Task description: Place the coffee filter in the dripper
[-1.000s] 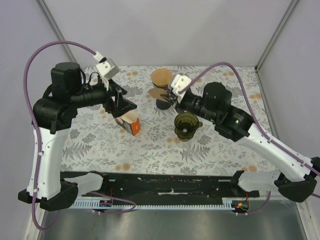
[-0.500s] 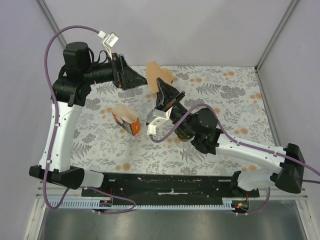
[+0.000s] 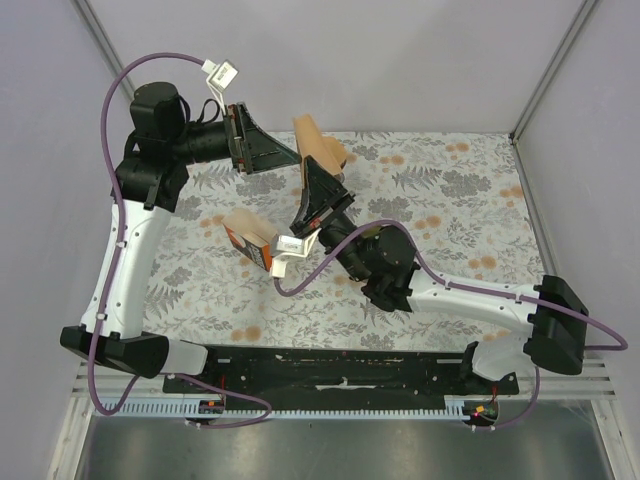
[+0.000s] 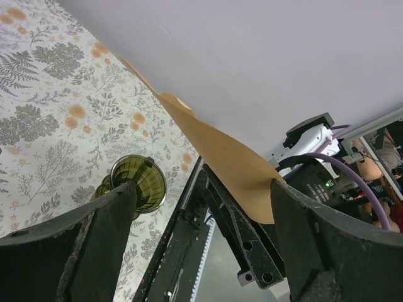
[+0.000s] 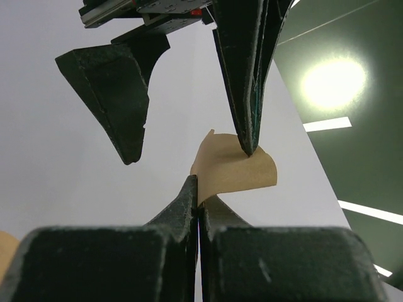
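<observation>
The coffee filter (image 3: 314,141), a tan paper cone, is held high above the table with my right gripper (image 3: 316,176) shut on its lower edge. In the right wrist view the filter (image 5: 242,168) rises out of the closed right gripper (image 5: 199,187). My left gripper (image 3: 290,155) is open beside it. In the left wrist view the filter (image 4: 230,167) lies between the wide jaws of the left gripper (image 4: 203,189), against the right finger (image 4: 296,220). The dripper (image 4: 140,181), green glass, stands on the table far below; in the top view the right arm hides it.
An orange and white box (image 3: 252,243) lies on the floral tablecloth (image 3: 460,190) left of the right arm. The black front rail (image 3: 330,365) runs along the near edge. Both arms are raised over the middle back of the table.
The right arm has swung up and raised the filter a little higher and turned it. The left arm has left the orange box, risen to the filter and opened wider.
</observation>
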You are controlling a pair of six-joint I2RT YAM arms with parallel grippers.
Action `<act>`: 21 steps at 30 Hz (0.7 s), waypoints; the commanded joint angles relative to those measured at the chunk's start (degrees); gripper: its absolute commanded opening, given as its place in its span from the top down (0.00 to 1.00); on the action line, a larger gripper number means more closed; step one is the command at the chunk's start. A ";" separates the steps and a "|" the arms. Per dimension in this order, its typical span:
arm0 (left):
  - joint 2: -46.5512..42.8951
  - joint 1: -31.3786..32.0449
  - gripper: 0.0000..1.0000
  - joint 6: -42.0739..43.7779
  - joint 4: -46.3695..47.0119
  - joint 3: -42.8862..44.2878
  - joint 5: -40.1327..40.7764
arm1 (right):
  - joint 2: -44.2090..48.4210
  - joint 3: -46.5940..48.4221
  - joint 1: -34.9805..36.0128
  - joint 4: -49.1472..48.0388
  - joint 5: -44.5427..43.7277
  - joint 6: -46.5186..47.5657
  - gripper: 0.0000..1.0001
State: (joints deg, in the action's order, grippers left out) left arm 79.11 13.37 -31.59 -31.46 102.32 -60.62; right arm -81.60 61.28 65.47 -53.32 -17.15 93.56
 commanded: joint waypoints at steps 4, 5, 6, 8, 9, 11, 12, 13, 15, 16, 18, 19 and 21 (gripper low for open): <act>-0.19 -0.36 0.07 -2.16 3.34 0.85 -2.84 | -1.01 -0.45 0.71 -6.27 -2.27 6.81 1.00; -0.10 -0.79 0.07 -2.16 3.51 1.47 -3.10 | -1.10 -0.54 0.71 -6.18 -2.63 6.99 1.00; 0.08 -1.32 0.07 -2.16 4.04 2.26 -3.54 | -1.10 -0.46 0.62 -6.18 -3.06 6.99 1.00; 0.17 -2.55 0.07 -2.16 4.57 3.75 -3.89 | -1.10 -0.63 0.53 -6.09 -3.94 6.90 1.00; 0.25 -2.82 0.07 -1.98 4.57 4.11 -3.72 | -1.02 -0.63 0.53 -6.09 -3.95 6.90 1.00; 0.34 -2.82 0.07 -1.89 4.57 3.94 -3.45 | -0.66 -1.07 0.45 -6.01 -3.77 7.16 1.00; 0.25 -2.82 0.07 -2.15 4.74 3.33 -3.10 | -0.40 -1.33 0.45 -6.01 -3.60 7.25 1.00; 0.17 -2.64 0.07 -2.07 4.83 2.63 -2.75 | -0.49 -1.25 0.45 -5.92 -3.42 7.51 1.00; -0.01 -2.56 0.07 -1.63 4.92 1.05 -2.14 | -0.84 -1.07 0.45 -6.27 -3.42 8.04 1.00; -0.01 -2.38 0.07 -1.37 4.92 0.34 -1.87 | -0.93 -1.07 0.53 -6.62 -3.33 8.30 1.00; -0.10 -1.85 0.09 -1.28 4.92 -0.80 -1.69 | -1.28 -1.16 0.53 -7.23 -3.24 9.01 1.00; 0.08 -1.76 0.12 -1.19 4.92 -1.24 -1.78 | -1.45 -1.07 0.62 -7.50 -2.98 9.18 1.00; 0.25 -1.41 0.29 -1.28 5.01 -2.04 -1.69 | -1.80 -0.98 0.62 -7.94 -2.72 9.71 1.00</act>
State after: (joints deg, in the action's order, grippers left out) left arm 79.46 11.29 -31.92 -28.14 101.51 -61.87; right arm -82.78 60.29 65.89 -55.75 -20.40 100.31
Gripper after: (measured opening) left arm 0.834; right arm 0.007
